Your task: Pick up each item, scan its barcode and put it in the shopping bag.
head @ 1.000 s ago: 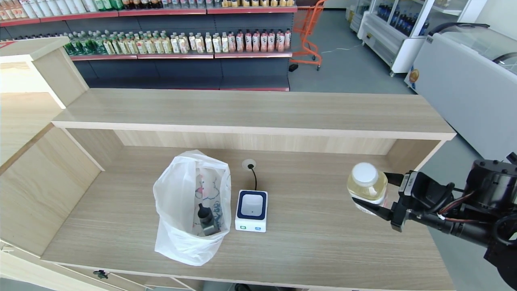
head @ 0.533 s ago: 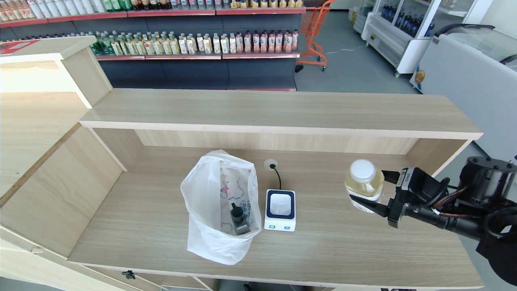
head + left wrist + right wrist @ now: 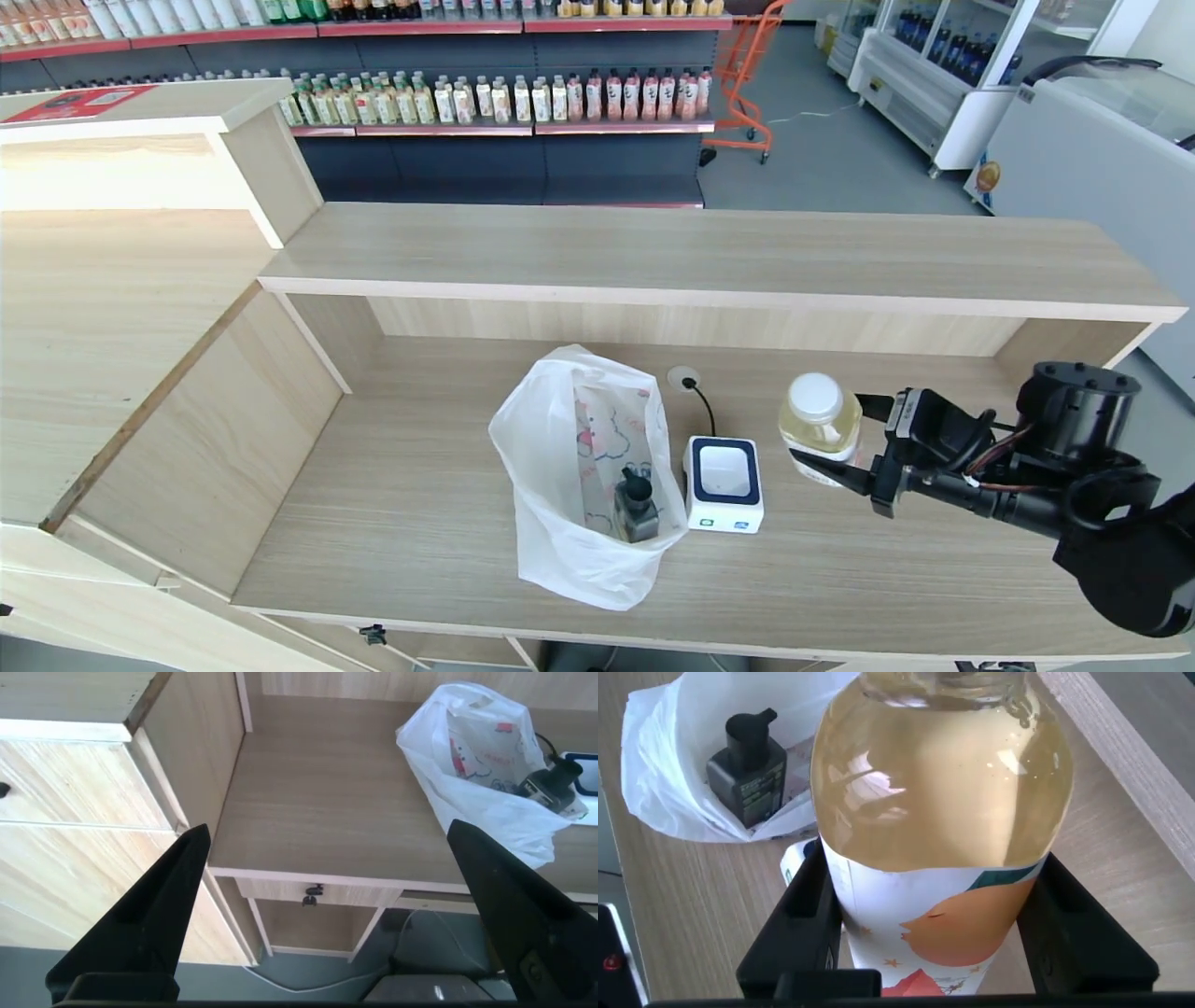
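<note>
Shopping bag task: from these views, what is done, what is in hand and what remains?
Done: a dark pump bottle stands inside the shopping bag. In hand: the right hand grips a juice bottle right of the scanner. Left: scan that bottle, then bag it.

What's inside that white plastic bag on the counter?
A dark pump bottle and a white package with pink drawings. Folds of the bag hide anything lying beneath them.
</note>
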